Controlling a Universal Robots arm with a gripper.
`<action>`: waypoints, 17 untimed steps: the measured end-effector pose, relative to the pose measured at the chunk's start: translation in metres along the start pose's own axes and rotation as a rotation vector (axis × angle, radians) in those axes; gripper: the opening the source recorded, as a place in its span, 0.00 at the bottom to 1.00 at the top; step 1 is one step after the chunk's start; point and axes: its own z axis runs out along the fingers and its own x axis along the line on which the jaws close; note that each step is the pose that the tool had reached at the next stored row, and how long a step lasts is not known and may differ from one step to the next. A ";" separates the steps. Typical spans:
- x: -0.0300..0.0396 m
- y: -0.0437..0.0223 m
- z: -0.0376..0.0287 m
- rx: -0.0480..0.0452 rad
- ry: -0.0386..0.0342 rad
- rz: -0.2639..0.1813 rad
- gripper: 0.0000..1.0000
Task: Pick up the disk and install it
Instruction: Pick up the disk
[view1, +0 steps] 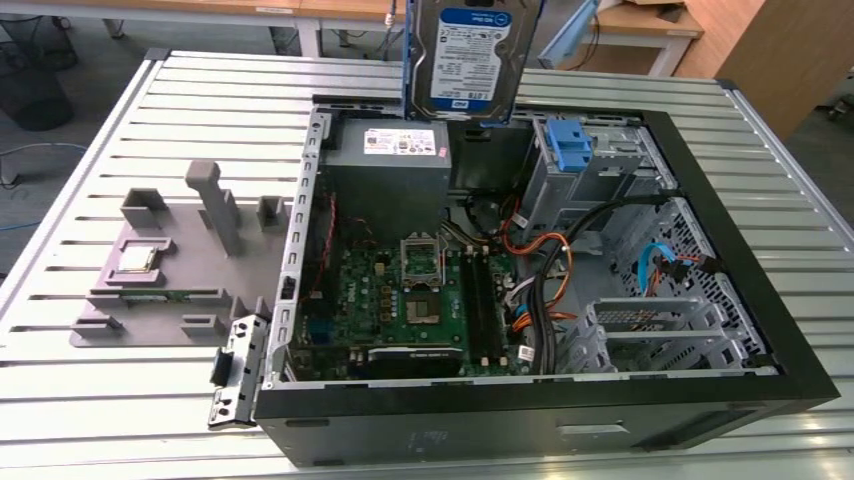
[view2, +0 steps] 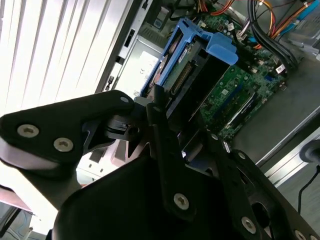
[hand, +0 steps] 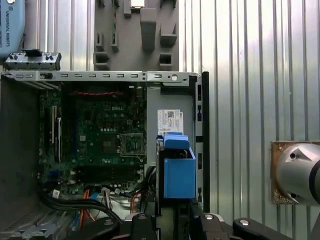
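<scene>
One disk (view1: 470, 60) clamped in gripper (hand: 172, 220) above open case (view1: 534, 400); slatted metal table (view1: 80, 400); wooden desks (view1: 647, 22) behind

The hand (view2: 182, 127) is pointed downward, and its black fingers (view2: 159, 107) are clamped against both sides of the disk (view2: 192, 75).

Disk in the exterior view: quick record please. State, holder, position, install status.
disk: upright, label toward the exterior camera, blue carrier on it
holder: gripper, shut on disk
position: in the air over the grey box inside the open case
case: on its side on the slatted table
latch: blue, upright in the case, to the exterior view's right of the disk
install status: not yet seated
</scene>
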 end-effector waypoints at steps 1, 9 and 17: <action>-0.0001 -0.0034 -0.0001 -0.0001 0.0000 0.000 0.35; -0.0006 -0.0277 -0.0007 -0.0004 0.0000 0.000 0.35; 0.0010 -0.0301 -0.0009 -0.0003 0.0000 0.000 0.35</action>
